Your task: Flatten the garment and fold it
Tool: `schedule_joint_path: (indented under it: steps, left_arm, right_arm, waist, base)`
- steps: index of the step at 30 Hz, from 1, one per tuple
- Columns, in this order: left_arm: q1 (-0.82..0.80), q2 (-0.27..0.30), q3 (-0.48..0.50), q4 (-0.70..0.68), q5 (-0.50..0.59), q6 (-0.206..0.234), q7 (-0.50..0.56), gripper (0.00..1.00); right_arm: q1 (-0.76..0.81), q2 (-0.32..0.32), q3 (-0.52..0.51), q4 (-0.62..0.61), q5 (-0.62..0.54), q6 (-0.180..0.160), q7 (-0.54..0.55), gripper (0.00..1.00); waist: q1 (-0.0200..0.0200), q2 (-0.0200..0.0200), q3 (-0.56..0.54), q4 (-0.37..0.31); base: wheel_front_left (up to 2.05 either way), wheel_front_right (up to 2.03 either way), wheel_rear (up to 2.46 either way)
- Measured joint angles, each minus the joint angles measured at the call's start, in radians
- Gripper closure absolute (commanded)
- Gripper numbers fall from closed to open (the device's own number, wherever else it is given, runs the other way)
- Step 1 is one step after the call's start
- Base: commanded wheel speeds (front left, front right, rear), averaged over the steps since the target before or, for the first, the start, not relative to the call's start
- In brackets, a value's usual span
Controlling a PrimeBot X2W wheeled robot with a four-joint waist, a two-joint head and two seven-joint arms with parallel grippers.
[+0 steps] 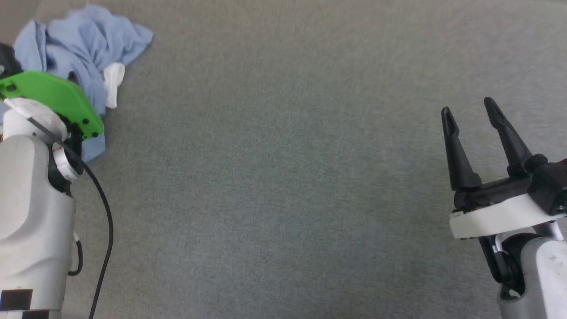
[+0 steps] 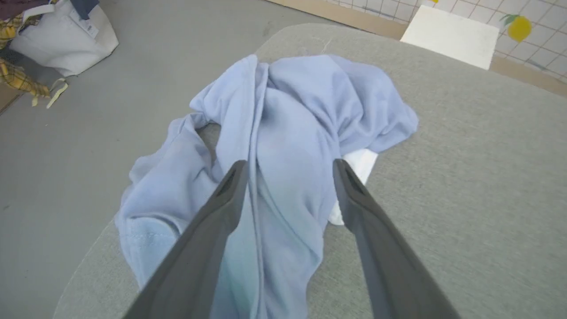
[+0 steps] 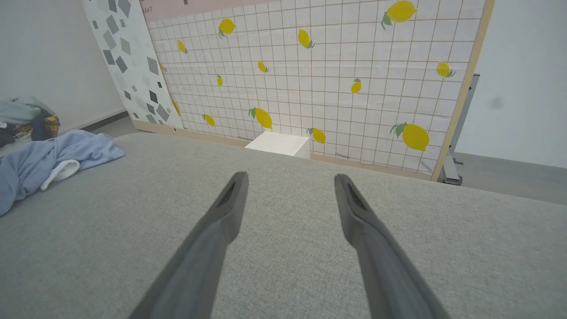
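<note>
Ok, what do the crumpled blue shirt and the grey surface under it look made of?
The crumpled light blue shirt looks like soft matte knit, probably jersey: limp rounded folds, stitched hem. The grey surface looks like woven upholstery cloth: fine heathered texture, no shine.

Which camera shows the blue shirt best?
Left wrist view: the garment sits central, crumpled, before the open left gripper. Head view has it cornered, partly behind the left arm; right wrist view, small at the left edge.

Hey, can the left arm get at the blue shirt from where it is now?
Probably yes: the left gripper is open just above the crumpled garment, fingers pointing at it, with nothing in between.
</note>
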Motion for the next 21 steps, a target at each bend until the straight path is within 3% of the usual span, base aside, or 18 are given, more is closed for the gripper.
schedule_joint_path:
  steps: [6, 12, 14, 17, 21]
  left_arm:
    - [0.021, -0.007, 0.045, 0.045, -0.021, 0.056, 0.0, 0.0]
    - [0.033, -0.02, 0.058, 0.019, -0.068, 0.089, 0.115, 0.0]
    - [0.032, -0.016, 0.065, -0.005, -0.082, 0.095, 0.149, 1.0]
    - [0.04, -0.006, 0.06, -0.041, -0.083, 0.09, 0.167, 1.0]
    - [0.084, 0.012, 0.056, -0.068, -0.055, 0.086, 0.084, 1.0]
  right_arm:
    - [-0.004, -0.036, -0.013, -0.023, 0.009, 0.0, 0.015, 0.0]
    - [-0.009, -0.044, -0.017, -0.032, 0.017, 0.0, 0.016, 0.0]
    - [-0.012, -0.044, -0.017, -0.031, 0.017, 0.0, 0.015, 0.0]
    - [-0.02, -0.038, -0.013, -0.026, 0.017, 0.0, 0.013, 0.0]
    - [-0.02, -0.021, -0.006, 0.012, 0.025, 0.0, -0.008, 0.0]
  waist:
    - [0.0001, 0.0, 0.126, 0.03]
    - [0.0001, 0.0001, 0.209, 0.049]
    - [0.0001, 0.0001, 0.223, 0.053]
    - [0.0001, 0.0, 0.224, 0.059]
    - [0.0001, 0.0, 0.196, 0.064]
  base:
    - [0.0, 0.0, 0.0]
    - [0.0, 0.0, 0.0]
    - [0.0, 0.0, 0.0]
    - [0.0, 0.0, 0.0]
    - [0.0, 0.0, 0.0]
